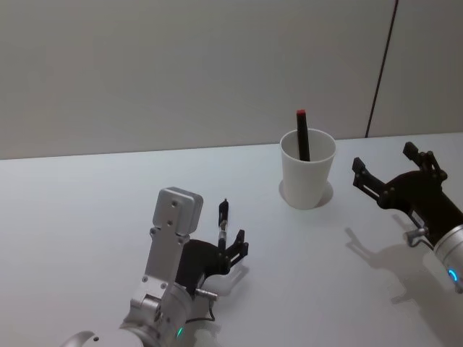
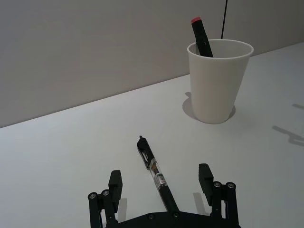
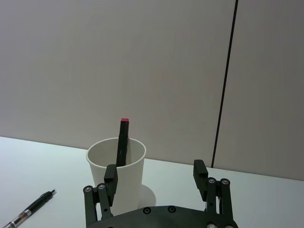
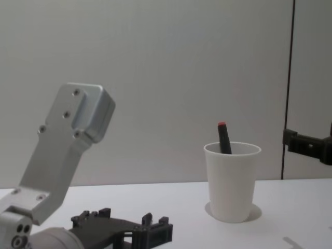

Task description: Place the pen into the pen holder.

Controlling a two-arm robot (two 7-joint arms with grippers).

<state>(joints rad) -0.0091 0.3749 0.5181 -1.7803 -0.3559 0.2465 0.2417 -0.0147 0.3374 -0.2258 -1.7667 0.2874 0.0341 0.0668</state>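
a slim black pen with a clear barrel section [image 2: 154, 171] is seen lying flat on the pale tabletop [image 1: 79, 217], running lengthwise away from the robot, well apart from the plain white tapered paper cup that serves as the pen holder [image 1: 307, 173]. a thicker black marker with a red end [image 1: 302, 134] is already leaned inside the cup. the left gripper [image 2: 160, 175] is set low over the pen's near end, its jaws spread wide, one on each side of the barrel, with nothing held. the right gripper [image 1: 383, 160] is held above the tabletop just to the right of the cup, its jaws likewise wide open and empty. the step in hand is judged to be the grasp of the pen, not yet made. next, the left jaws would need to be closed squarely on the barrel, and the pen lifted, carried over the rim, tipped upright and released without the light cup being knocked.
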